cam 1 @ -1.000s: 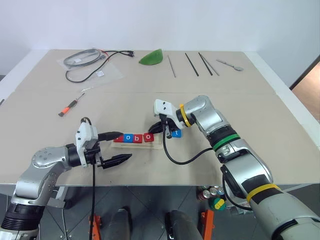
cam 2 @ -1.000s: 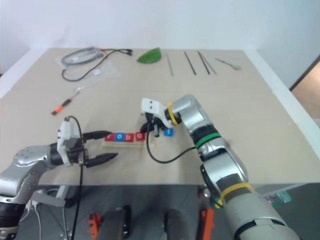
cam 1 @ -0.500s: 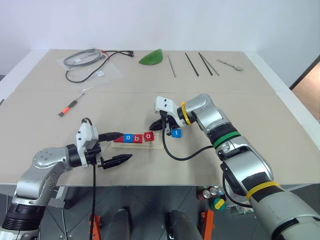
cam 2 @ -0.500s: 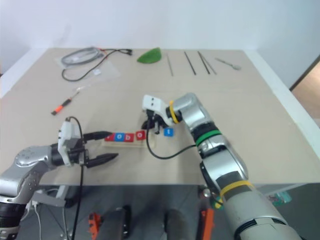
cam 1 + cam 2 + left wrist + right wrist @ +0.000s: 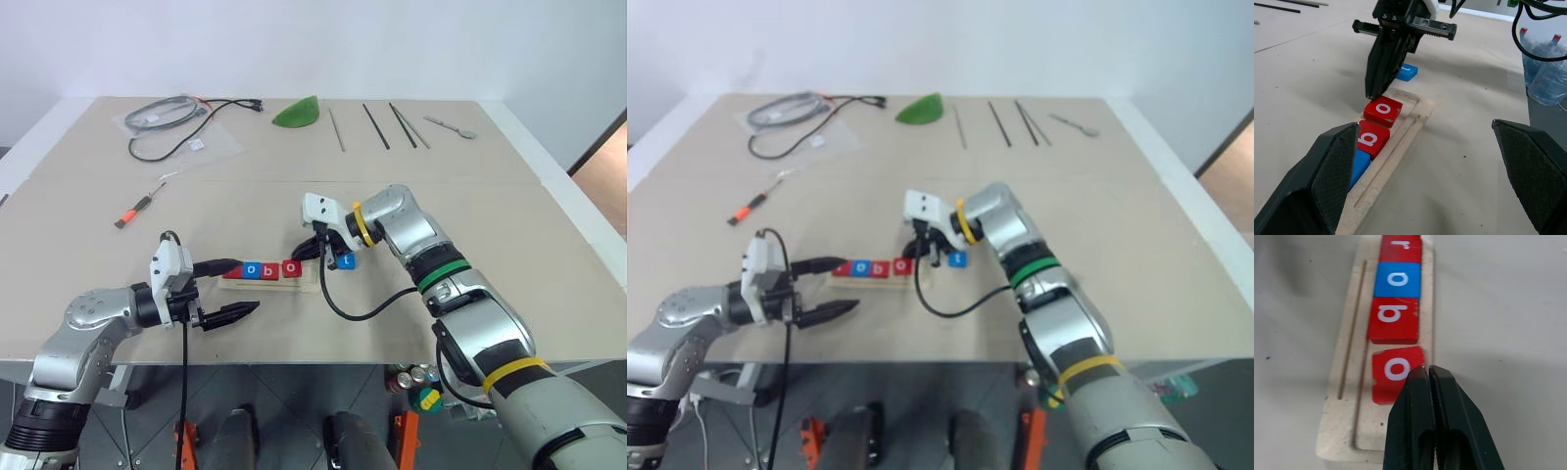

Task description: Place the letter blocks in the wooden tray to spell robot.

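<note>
From the head views, the wooden tray (image 5: 269, 277) lies near the desk's (image 5: 490, 206) front edge, holding r, o, b, o; the blue t block (image 5: 348, 260) waits on the desk just beside its right end.

Left wrist view: the left pincer (image 5: 1427, 181) stands wide open and empty, apparently parked at the tray's left end.

Right wrist view: the right pincer (image 5: 1427, 374), closed on nothing, has its tip at the corner of the skewed second red o block (image 5: 1397, 372), likely to nudge it straight.

The wooden tray (image 5: 1347, 396) is pale, matt, fine-grained wood; the letter blocks (image 5: 1393, 319) look smooth with a slight sheen; the right tool (image 5: 1429, 373) is black matt plastic, its inner faces ribbed; the desk (image 5: 470, 196) is dull beige.
</note>
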